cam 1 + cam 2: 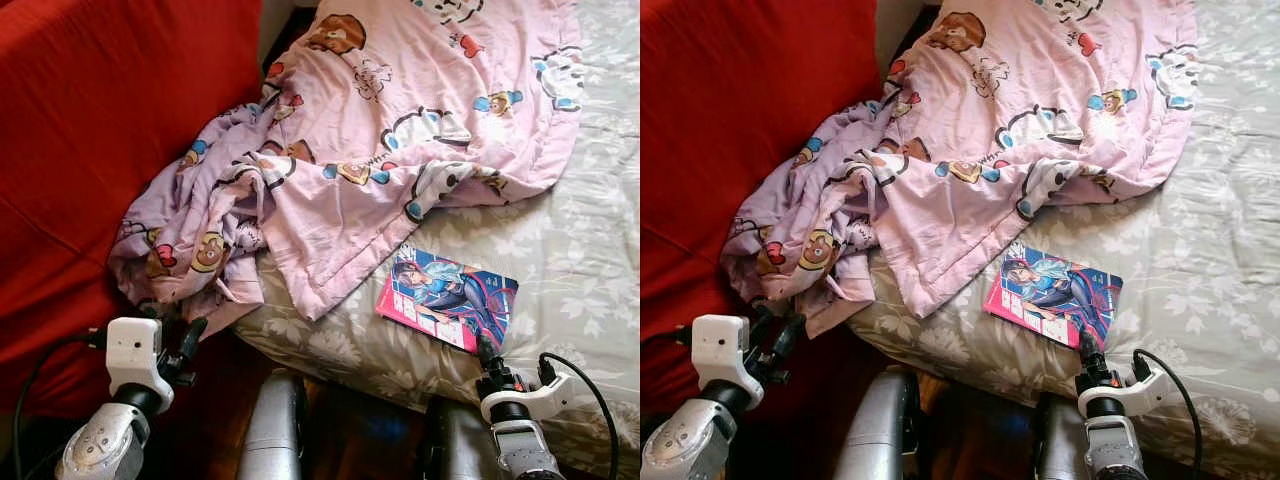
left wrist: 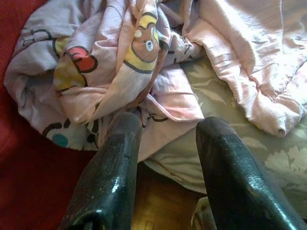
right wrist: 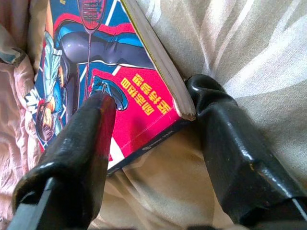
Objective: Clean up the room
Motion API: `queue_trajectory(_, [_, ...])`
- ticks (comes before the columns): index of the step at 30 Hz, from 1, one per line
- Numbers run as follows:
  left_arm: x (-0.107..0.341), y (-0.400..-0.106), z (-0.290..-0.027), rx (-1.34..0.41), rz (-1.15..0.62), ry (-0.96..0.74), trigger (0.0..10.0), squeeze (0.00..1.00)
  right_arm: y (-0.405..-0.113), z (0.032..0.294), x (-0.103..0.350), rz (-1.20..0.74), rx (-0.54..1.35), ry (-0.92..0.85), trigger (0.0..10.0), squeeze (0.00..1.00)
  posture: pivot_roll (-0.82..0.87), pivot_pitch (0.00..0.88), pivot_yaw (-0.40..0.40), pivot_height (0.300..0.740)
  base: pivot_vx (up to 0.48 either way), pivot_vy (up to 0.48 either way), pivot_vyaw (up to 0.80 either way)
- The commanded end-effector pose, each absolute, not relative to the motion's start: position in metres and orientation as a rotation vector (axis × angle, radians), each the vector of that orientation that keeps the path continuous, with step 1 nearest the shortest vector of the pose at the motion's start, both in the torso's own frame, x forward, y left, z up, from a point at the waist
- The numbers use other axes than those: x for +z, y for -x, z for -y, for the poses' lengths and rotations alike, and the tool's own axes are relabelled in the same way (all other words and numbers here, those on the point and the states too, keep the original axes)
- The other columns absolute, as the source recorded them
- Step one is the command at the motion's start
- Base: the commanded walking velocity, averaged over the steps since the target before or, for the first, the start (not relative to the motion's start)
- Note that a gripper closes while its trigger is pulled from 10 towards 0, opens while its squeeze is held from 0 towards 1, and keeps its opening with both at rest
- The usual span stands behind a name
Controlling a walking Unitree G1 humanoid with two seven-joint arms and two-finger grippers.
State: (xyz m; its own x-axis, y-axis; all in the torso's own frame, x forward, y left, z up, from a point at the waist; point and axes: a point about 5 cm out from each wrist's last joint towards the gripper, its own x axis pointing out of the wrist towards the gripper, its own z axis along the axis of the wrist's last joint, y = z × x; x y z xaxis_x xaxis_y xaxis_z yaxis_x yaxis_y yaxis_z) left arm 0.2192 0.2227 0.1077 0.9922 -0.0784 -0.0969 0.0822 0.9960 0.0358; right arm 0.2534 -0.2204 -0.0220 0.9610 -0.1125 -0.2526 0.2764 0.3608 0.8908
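While the comic book [image 1: 447, 298] lies on the bed [image 1: 580, 250] just beside the pink blanket [image 1: 400, 110], the right gripper [image 3: 148, 115] straddles its corner, fingers spread, unclosed; closing comes next.

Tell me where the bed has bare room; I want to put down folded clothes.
Bare sheet lies on the robot's right, beyond the book and below the pink blanket's edge. The left side is crowded: the blanket bunches against the red couch. The right gripper straddles the book's corner.
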Motion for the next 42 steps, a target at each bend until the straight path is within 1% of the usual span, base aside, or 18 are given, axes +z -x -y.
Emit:
queue_trajectory(1, [0.108,-0.212,-0.233,-0.051,-0.118,-0.05,10.0,0.0,-0.226,0.195,-0.051,-0.322,-0.327,-1.282,10.0,0.0,0.33,0.346,0.197,0.62,0.0,0.0,0.0])
queue_trajectory(3, [0.108,-0.209,-0.235,-0.045,-0.124,-0.055,10.0,0.0,-0.224,0.2,-0.051,-0.291,-0.373,-1.316,10.0,0.0,0.33,0.351,0.2,0.62,0.0,0.0,0.0])
queue_trajectory(10, [0.11,-0.2,-0.237,-0.039,-0.139,-0.06,10.0,0.0,-0.222,0.205,-0.053,-0.292,-0.436,-1.324,10.0,0.0,0.35,0.366,0.208,0.62,0.0,0.0,0.0])
queue_trajectory(19, [0.107,-0.199,-0.234,-0.041,-0.153,-0.056,10.0,0.0,-0.243,0.185,-0.04,-0.286,-0.271,-1.342,10.0,0.0,0.34,0.375,0.202,0.62,0.0,0.0,0.0])
queue_trajectory(20, [0.107,-0.199,-0.233,-0.041,-0.153,-0.055,10.0,0.0,-0.245,0.184,-0.039,-0.287,-0.262,-1.339,4.9,0.0,0.34,0.374,0.201,0.62,0.0,0.0,0.0])
queue_trajectory(21, [0.107,-0.199,-0.233,-0.041,-0.154,-0.054,10.0,0.0,-0.245,0.184,-0.039,-0.288,-0.256,-1.335,3.8,0.0,0.34,0.373,0.2,0.62,0.0,0.0,0.0])
queue_trajectory(22, [0.106,-0.2,-0.233,-0.041,-0.155,-0.053,10.0,0.0,-0.246,0.184,-0.038,-0.288,-0.252,-1.33,2.4,0.0,0.34,0.371,0.198,0.62,0.0,0.0,0.0])
queue_trajectory(23, [0.106,-0.2,-0.233,-0.041,-0.156,-0.052,10.0,0.0,-0.246,0.184,-0.038,-0.287,-0.253,-1.33,0.0,0.0,0.33,0.367,0.196,0.62,0.0,0.0,0.0])
queue_trajectory(31, [0.105,-0.204,-0.233,-0.039,-0.149,-0.047,10.0,0.0,-0.246,0.19,-0.037,-0.274,-0.258,-1.315,0.0,0.0,0.32,0.349,0.185,0.62,0.0,0.0,0.0])
queue_trajectory(40, [0.101,-0.22,-0.229,-0.038,-0.13,-0.041,10.0,0.0,-0.249,0.191,-0.034,-0.24,-0.26,-1.289,0.0,0.0,0.27,0.305,0.162,0.62,0.0,0.0,0.0])
queue_trajectory(42, [0.098,-0.228,-0.229,-0.027,-0.12,-0.034,10.0,0.0,-0.252,0.192,-0.031,-0.235,-0.251,-1.193,0.0,0.0,0.25,0.279,0.146,0.62,0.0,0.0,0.0])
